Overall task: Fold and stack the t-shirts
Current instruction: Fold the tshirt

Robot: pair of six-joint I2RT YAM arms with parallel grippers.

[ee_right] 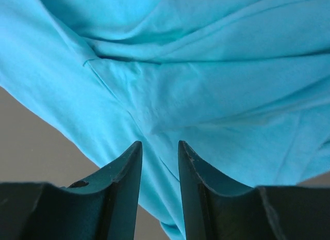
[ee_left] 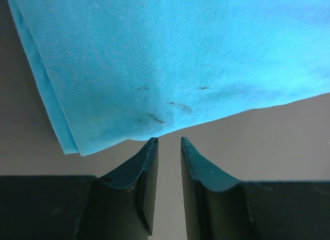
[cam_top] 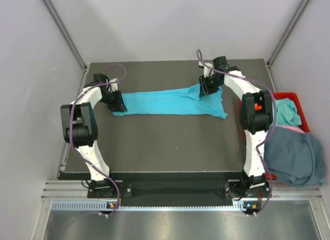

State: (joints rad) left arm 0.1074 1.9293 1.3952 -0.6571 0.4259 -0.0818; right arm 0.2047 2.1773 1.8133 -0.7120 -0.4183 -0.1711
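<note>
- Nearest lens, L wrist view: left gripper (ee_left: 168, 142) fingers stand a narrow gap apart. Bare table (ee_left: 268, 131) shows thru the gap and nothing is between them. Tips sit right at the edge of the turquoise t-shirt (ee_left: 170, 54), near its hemmed corner, not visibly gripping it.
- R wrist view: right gripper (ee_right: 160, 144) fingers are also a narrow gap apart. Turquoise cloth fills the view past the tips and shows thru the gap. Can't tell if a fold is pinched or just lies under them.
- Few dark smudges (ee_left: 175, 106) on the cloth close to the L tips.
- Top view: the shirt lies as one long narrow strip across the far half of the table. Its L end is at the left gripper; its R end is bunched at the right gripper, w/ a flap trailing toward the near side.
- Progress, my read: the strip shape suggests the lengthwise fold is in, so approx early-to-mid on this shirt. Crosswise fold, ends brought together, not done.
- No folded shirt or stack on the table, so stacking hasn't begun.
- Left to do, at R off the table:
  - slate-grey t-shirt (cam_top: 294, 155) draped over the near side of the red bin (cam_top: 289, 95)
  - teal t-shirt (cam_top: 286, 111) in the bin
  - a sliver of pink cloth (cam_top: 290, 128) beside it
</note>
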